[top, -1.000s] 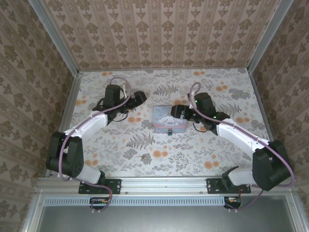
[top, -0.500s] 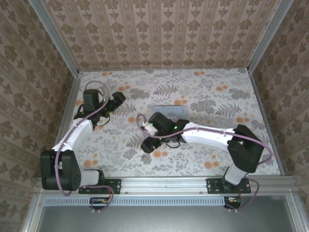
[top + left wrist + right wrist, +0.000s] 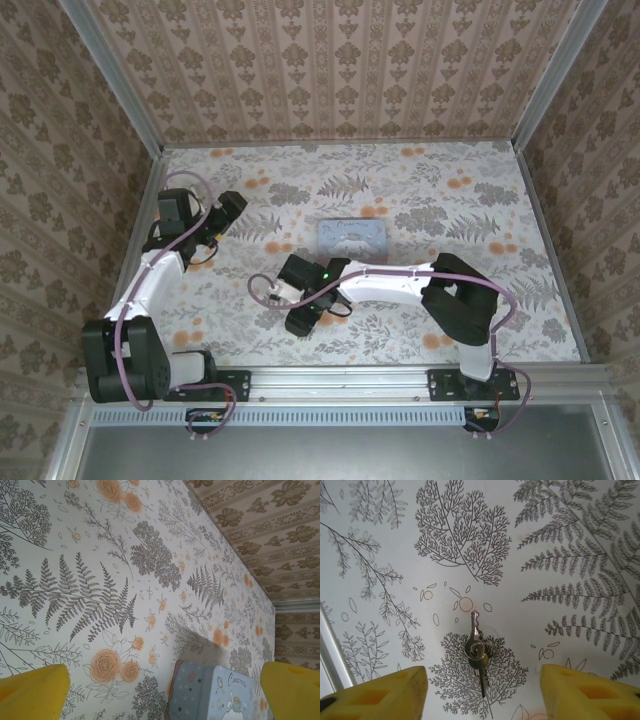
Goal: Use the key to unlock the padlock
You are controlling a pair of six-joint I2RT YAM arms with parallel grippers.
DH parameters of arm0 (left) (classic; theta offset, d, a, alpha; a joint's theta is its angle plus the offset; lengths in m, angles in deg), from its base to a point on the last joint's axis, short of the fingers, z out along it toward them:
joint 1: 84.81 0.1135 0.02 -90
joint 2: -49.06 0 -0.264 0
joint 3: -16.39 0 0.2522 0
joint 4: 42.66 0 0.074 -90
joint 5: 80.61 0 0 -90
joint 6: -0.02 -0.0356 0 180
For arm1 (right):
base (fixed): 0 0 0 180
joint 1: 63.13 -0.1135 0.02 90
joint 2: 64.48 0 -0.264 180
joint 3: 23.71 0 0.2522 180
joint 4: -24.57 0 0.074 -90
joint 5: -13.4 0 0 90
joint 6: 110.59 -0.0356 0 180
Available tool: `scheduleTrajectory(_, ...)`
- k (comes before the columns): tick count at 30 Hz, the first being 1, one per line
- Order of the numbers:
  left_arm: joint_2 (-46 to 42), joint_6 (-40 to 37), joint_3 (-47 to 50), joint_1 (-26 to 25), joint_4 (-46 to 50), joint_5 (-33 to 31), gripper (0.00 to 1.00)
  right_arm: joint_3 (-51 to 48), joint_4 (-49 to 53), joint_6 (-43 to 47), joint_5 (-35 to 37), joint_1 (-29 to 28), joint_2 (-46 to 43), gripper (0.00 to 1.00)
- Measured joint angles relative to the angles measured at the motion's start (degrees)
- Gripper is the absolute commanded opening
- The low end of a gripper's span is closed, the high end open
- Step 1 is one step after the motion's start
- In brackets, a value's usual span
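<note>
- The right hand (image 3: 302, 318) hangs low over the fern-and-flower printed worktop (image 3: 430, 190), its yellow fingers (image 3: 380, 692) spread wide and holding nothing.
- A small bunch of silver metal keys on a ring (image 3: 478, 652) lies flat on the worktop between those fingers, touching neither.
- The left hand (image 3: 228, 208) is also open and empty, near the worktop's left edge and well apart from the keys.
- A pale blue square cartoon-printed tin (image 3: 215, 692) sits to the right of the left hand.

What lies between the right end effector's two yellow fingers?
Small metal keys on a ring, lying on the floral-printed table, seen in the right wrist view.
</note>
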Motion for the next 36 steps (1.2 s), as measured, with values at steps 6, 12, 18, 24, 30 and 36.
scheduleTrajectory(6,-0.07,0.00,0.02,1.55,0.11,0.83,1.00,2.34,1.84,1.11,1.44,-1.36,3.19,0.52)
scheduleTrajectory(12,-0.09,0.07,0.55,2.08,0.13,1.25,1.00,2.71,2.40,1.14,2.58,-2.36,4.42,0.47)
scheduleTrajectory(18,-0.07,0.22,0.79,2.36,0.11,1.44,1.00,3.63,2.64,1.11,3.89,-2.78,5.40,0.44)
scheduleTrajectory(24,-0.09,0.44,0.81,2.40,0.04,1.64,1.00,4.24,2.84,0.92,5.20,-2.97,5.92,0.41)
scheduleTrajectory(30,-0.07,0.44,0.92,2.40,-0.13,1.68,1.00,4.24,2.82,0.85,5.77,-3.21,5.95,0.39)
scheduleTrajectory(36,-0.07,0.46,1.16,2.40,-0.33,1.68,1.00,4.24,2.75,0.63,7.02,-3.85,6.10,0.39)
